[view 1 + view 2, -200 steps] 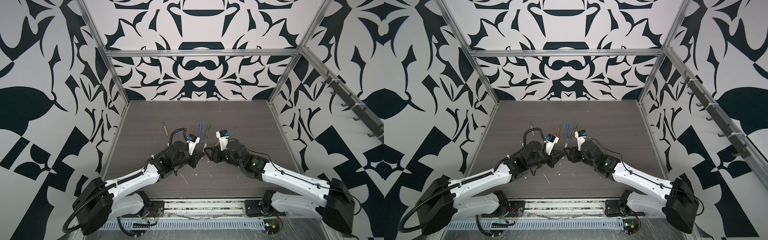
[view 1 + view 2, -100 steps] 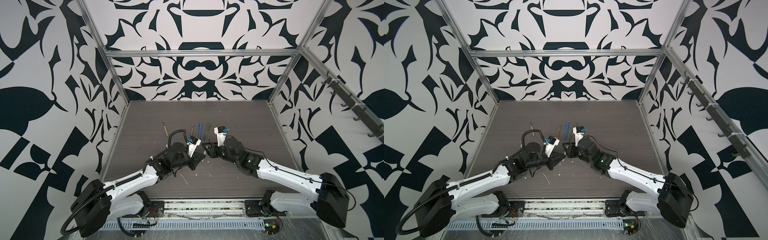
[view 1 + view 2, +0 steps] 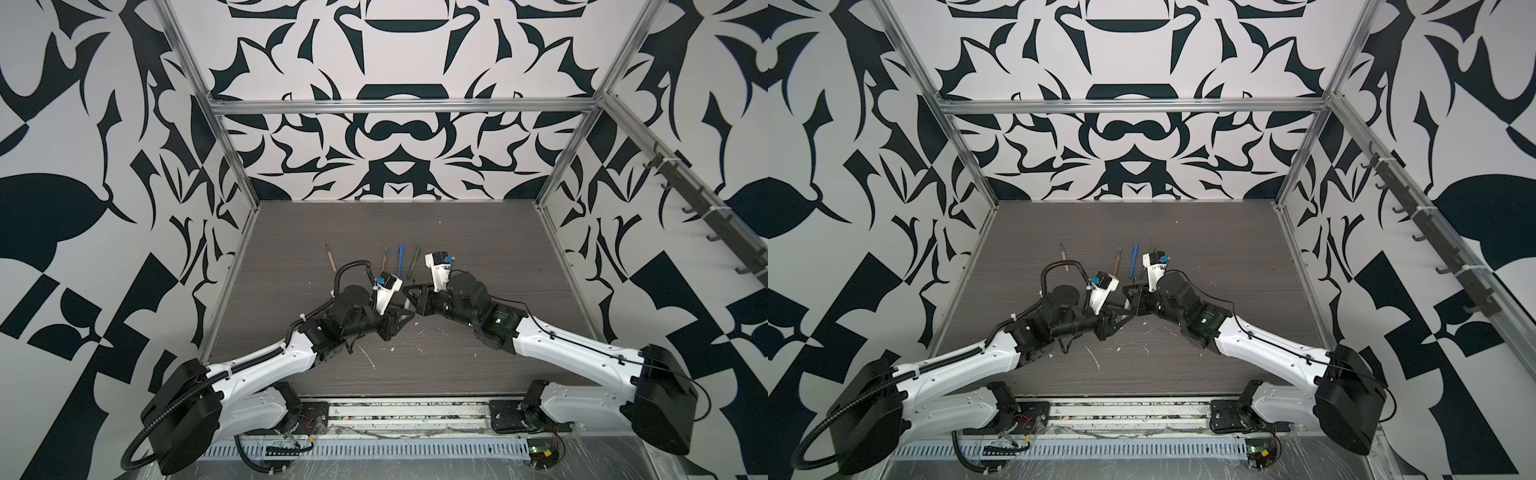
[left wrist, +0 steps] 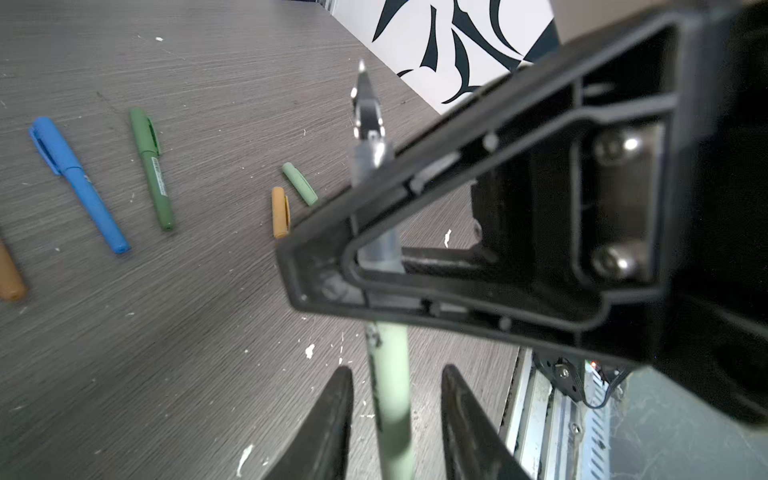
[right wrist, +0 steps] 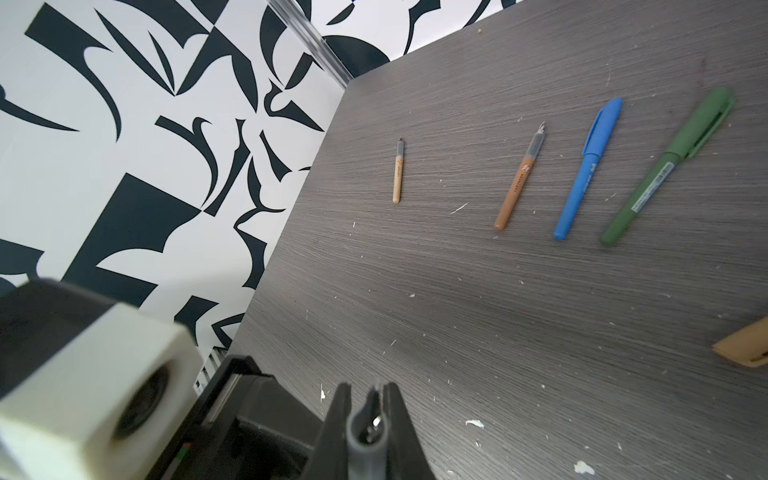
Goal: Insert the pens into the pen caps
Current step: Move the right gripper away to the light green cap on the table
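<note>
**Both top views:** My left gripper (image 3: 405,318) and right gripper (image 3: 412,293) meet tip to tip over the middle of the table (image 3: 498,257), on the near side of the blue pen (image 3: 400,259) and its neighbours. What sits between them is too small to make out here.

**Left wrist view:** The pale green pen (image 4: 390,386) runs between the left fingers (image 4: 332,424). They stand slightly parted, with a sliver of table showing on either side of the barrel, and seem to grip nothing. Further along, the right gripper's jaws pinch the pen's grey neck just behind the nib (image 4: 365,99). The pale green cap (image 4: 300,183) lies on the table beyond, just beside the orange-brown cap (image 4: 280,212).

**Right wrist view:** The right fingers (image 5: 399,419) are closed tight on that grey neck.

I read this as the right arm steadying the pen while the left gripper takes a fresh hold. To do it well, I would hold the right pinch firm. I would then close the left gripper on the barrel and ease the right one off so it neither snags nor tilts the pen. The right grip sits so near the nib that the cap may find little bare pen to slide over, so the right gripper needs to let go first.
</note>
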